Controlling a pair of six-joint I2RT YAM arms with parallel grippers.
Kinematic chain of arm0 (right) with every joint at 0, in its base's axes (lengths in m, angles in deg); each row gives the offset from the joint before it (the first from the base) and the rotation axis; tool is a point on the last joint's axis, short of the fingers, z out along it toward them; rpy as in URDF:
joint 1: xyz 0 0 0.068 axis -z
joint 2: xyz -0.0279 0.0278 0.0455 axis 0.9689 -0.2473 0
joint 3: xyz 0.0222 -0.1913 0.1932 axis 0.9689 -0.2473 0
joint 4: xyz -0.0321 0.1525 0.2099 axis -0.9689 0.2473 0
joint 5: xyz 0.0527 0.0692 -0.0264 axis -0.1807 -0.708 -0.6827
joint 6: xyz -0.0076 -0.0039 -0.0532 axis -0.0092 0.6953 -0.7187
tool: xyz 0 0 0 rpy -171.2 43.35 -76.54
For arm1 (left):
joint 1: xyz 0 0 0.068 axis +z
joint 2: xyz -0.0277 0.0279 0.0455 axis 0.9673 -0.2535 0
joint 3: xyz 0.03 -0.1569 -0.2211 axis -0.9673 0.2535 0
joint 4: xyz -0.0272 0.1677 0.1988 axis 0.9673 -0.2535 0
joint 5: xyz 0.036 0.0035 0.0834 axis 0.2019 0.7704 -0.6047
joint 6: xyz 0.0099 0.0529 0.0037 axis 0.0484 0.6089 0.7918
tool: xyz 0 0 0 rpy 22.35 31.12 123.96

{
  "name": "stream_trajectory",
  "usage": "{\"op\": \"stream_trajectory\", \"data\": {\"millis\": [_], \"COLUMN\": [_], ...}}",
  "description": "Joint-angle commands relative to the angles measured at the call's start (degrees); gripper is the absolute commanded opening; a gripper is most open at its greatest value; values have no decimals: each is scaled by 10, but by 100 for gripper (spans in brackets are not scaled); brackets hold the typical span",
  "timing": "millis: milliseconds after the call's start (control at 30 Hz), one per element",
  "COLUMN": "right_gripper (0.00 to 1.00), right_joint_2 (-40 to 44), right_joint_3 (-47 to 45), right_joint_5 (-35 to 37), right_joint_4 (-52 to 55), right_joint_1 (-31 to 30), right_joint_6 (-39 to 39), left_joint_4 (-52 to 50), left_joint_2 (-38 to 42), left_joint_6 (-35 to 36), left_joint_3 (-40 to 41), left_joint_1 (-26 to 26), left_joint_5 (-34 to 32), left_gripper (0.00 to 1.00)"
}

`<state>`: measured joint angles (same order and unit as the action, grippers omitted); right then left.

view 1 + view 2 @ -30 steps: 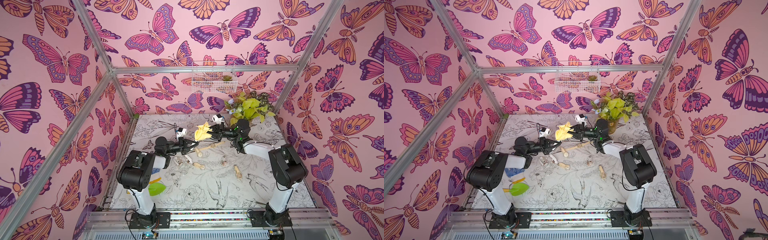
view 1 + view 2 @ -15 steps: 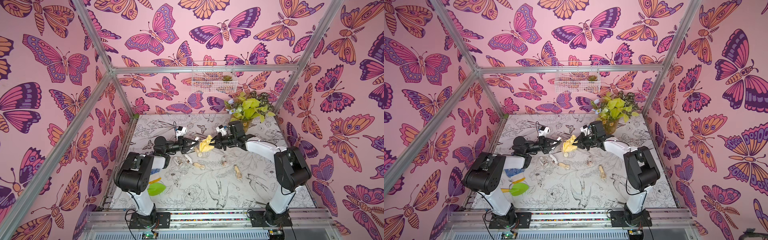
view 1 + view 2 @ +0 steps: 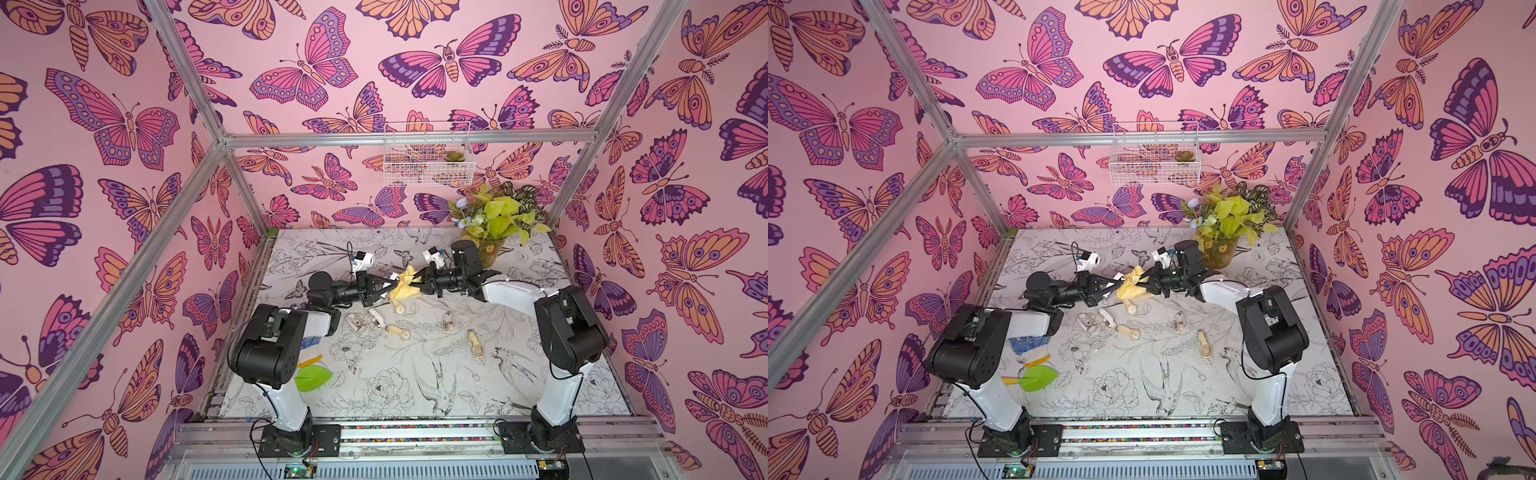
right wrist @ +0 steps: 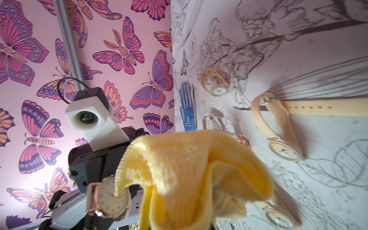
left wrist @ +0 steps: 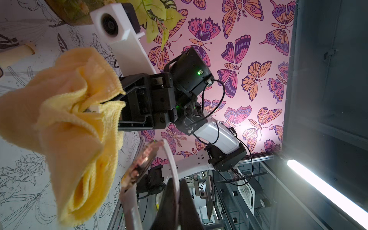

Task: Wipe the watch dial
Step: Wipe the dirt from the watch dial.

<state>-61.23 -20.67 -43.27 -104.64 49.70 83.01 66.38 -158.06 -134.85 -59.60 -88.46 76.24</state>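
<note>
While both arms meet above the far middle of the worktop (image 3: 519,399), we read the job as turning on one short line between them. Our left tool (image 3: 388,285) is pinched tight on the strap of the watch (image 4: 111,201), holding it clear of the surface. Our right tool (image 3: 419,282) is clamped on a bunched yellow cloth (image 3: 405,289), with its jaws buried in the folds.

In both top views the watch lies at 9 o'clock from the right tool, with the cloth between the two. The right wrist view shows the dial turned squarely toward the right arm, and the left wrist view shows the case edge-on. So the face stands across that 9-to-3 line, and the strap runs back toward 9.

A cloth corner overlaps the dial's rim, but we cannot tell whether it touches. We judge the wipe needs the right tool to press toward 9 o'clock, then rub across the face. Spare watches (image 3: 477,348) lie on the worktop at 6 o'clock.
</note>
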Motion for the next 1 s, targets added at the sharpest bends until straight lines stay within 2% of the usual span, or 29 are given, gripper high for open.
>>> {"op": "stream_trajectory", "data": {"millis": [0,400,633,833,967], "right_gripper": [0,0,0,0,0], "right_joint_2": [-12,-5,-13,6,34], "right_joint_3": [-2,-42,-15,-19,-9], "right_joint_5": [-37,-86,-114,-104,-97], "right_joint_4": [-122,-298,-295,-300,-250], "right_joint_1": [-7,-22,-56,-65,-65], "right_joint_6": [65,170,165,154,114], "left_joint_4": [7,7,8,8,8], "left_joint_2": [-10,-33,-40,-39,-39], "left_joint_6": [6,11,11,13,17], "left_joint_3": [-6,-15,-19,-12,-4], "left_joint_1": [1,1,1,2,3], "left_joint_5": [3,2,9,17,19], "left_gripper": [0,0,0,0,0]}}
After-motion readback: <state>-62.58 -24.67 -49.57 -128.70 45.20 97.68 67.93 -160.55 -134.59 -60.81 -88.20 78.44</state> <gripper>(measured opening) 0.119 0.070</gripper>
